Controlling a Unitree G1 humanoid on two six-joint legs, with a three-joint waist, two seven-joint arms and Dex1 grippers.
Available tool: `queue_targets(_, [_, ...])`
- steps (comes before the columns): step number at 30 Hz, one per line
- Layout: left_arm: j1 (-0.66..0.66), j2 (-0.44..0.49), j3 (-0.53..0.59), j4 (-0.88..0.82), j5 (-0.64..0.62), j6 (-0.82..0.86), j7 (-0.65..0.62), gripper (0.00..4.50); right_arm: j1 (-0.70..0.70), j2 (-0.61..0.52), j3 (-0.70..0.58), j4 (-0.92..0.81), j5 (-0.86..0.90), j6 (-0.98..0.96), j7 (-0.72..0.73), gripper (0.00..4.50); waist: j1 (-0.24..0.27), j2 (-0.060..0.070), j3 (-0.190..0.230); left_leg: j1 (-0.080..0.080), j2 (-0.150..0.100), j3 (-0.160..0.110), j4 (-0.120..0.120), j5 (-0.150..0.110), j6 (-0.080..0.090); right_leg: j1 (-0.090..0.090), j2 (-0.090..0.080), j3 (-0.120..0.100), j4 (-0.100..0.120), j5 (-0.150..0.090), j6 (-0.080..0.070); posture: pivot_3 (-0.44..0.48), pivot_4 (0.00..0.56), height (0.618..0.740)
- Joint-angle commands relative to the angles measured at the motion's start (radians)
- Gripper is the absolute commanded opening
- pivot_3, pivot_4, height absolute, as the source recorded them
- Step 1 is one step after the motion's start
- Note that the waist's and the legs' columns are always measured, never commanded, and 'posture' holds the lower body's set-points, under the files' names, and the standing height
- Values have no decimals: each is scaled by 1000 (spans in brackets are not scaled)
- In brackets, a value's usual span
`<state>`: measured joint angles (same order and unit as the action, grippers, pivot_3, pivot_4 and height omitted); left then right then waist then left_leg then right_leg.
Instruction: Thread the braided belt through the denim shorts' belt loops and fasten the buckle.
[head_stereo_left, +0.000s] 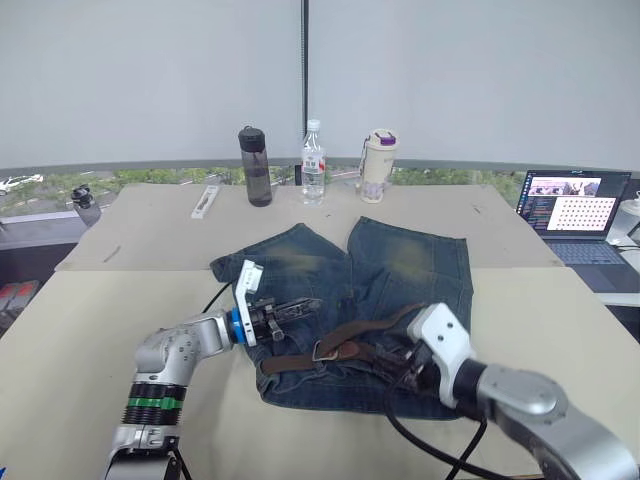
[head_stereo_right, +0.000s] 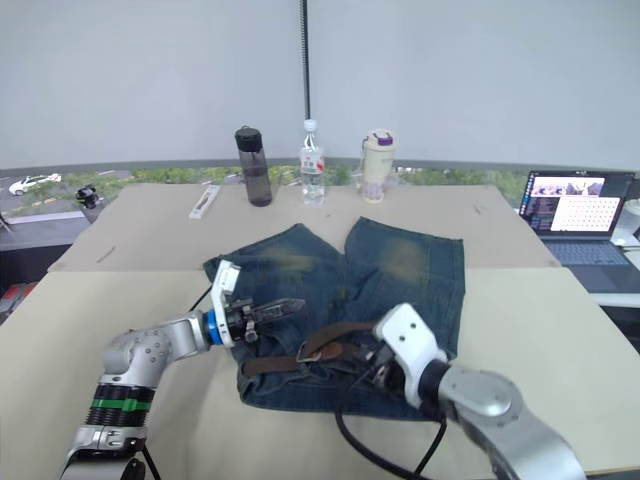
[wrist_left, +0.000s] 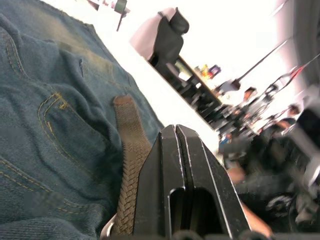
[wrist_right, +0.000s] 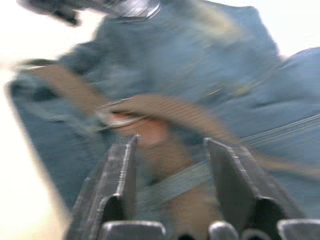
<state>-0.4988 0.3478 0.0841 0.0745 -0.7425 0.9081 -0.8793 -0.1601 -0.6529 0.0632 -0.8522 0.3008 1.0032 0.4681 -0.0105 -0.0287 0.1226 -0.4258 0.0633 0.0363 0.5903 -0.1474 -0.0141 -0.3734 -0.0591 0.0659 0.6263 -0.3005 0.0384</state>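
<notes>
R gripper (wrist_right: 170, 150) at near edge of shorts (head_stereo_left: 400, 265), over the waistband; fingers wide apart, nothing between them, belt (head_stereo_left: 375, 325) just beyond the tips. L gripper (head_stereo_left: 300, 307) above shorts' left side, fingers pressed together, holding nothing, tips pointing right across the shorts, beyond the buckle (head_stereo_left: 325, 349). Shorts lie flat on worktop (head_stereo_left: 90, 310), waistband toward robot, legs pointing away. Belt lies loose across waistband area: one stretch runs from left side of waist to buckle near the middle, another stretch curves up and right over the denim. Cannot tell whether any part passes through belt loops. Buckle not fastened as far as seen. Far edge of worktop: dark bottle (head_stereo_left: 254, 166), clear water bottle (head_stereo_left: 313, 163), cream tumbler (head_stereo_left: 377, 166). Laptop (head_stereo_left: 570, 212) open at far right
</notes>
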Motion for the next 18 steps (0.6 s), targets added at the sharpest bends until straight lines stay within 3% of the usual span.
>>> queue_targets(1, [8,-11,-8,-42,12,-35,19,0,-92,-79,112,71,-98,-64,9,2286,-1,-1,1,0,0,0,0,0,0,0,0,0,0,0,0,0,150,740])
queue_targets(6, [39,6,-48,-90,38,-59,11,0,-209,-165,332,242,-273,-232,73,2286,-2,0,1,-1,1,1,-1,0,0,1,1,1,0,1,1,0,150,740])
queue_targets(12, [69,34,-77,-143,82,-104,25,0,-286,-109,412,399,-377,-361,99,2286,-2,0,2,-1,1,1,-1,0,0,1,2,1,1,3,4,0,150,740])
queue_targets(15, [79,52,-81,-168,103,-129,29,0,-308,-66,400,436,-390,-382,103,1499,-2,0,2,-1,1,1,-1,0,0,2,2,1,1,3,4,0,150,740])
queue_targets(18, [77,63,-67,-180,119,-148,52,0,-341,4,372,444,-372,-374,106,440,-1,0,3,-1,1,1,-1,0,0,2,2,1,1,4,6,0,150,740])
